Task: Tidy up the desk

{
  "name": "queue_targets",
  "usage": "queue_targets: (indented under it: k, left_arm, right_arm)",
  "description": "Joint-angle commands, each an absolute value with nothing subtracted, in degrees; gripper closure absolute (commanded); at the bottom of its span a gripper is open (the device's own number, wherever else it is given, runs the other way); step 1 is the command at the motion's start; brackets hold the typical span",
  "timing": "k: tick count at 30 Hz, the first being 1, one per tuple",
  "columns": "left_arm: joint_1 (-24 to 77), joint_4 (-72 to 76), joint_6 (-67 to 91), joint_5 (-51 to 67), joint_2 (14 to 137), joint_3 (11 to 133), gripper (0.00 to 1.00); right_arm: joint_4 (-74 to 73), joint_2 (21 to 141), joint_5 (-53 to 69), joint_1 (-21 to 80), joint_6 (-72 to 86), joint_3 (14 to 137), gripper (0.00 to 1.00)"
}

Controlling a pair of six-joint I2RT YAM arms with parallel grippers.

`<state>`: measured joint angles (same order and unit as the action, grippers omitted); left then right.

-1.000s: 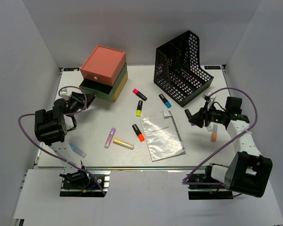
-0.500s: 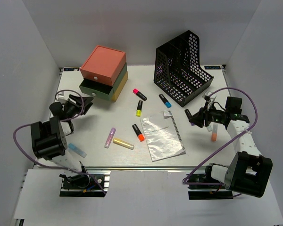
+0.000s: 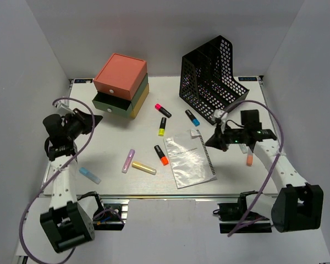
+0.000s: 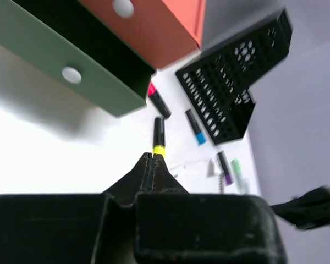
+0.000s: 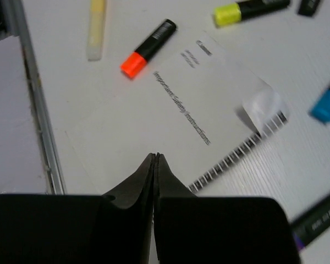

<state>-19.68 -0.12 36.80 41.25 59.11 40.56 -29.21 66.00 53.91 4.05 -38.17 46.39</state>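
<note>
L gripper [image 4: 152, 157] & R gripper [image 5: 155, 157] both closed, empty, vs. parted a sec earlier; booklet [image 5: 170, 115] print blurry.

- The white bench [image 3: 113, 144] has a metal rail [image 3: 170, 196] along its near edge.
- A stacked drawer box [image 3: 121, 85] stands back left, and a black mesh file holder [image 3: 212, 80] back right.
- Between them lie a pink highlighter [image 3: 163, 110], a yellow highlighter [image 3: 162, 126] and a blue highlighter [image 3: 192, 117], each apart.
- A spiral-bound booklet [image 3: 190, 158] lies flat mid-bench, with an orange highlighter [image 3: 161, 155] just beside its left edge.
- A lilac pen [image 3: 128, 160] and a pale yellow pen [image 3: 143, 167] lie just beside each other.
- A light blue pen [image 3: 90, 175] lies near the front left, and a peach pen [image 3: 249, 159] on the right.
</note>
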Motion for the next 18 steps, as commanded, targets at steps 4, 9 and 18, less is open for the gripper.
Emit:
queue_targets:
  k: [4,9,18]
  left_arm:
    - [-18.2,-12.6,24.5,42.4,51.1,38.0,0.91]
    - [-16.3,-16.6,20.7,37.9,46.1,38.3,0.65]
    - [-16.3,-19.9,19.5,35.9,40.1,35.7,0.38]
  right_arm:
    - [-34.2,69.1,43.3,16.4,-37.8,56.6,1.00]
    - [-29.8,74.7,27.8,23.7,-30.1,63.3,0.77]
    - [-28.5,76.2,9.0,21.6,-15.4,64.5,0.22]
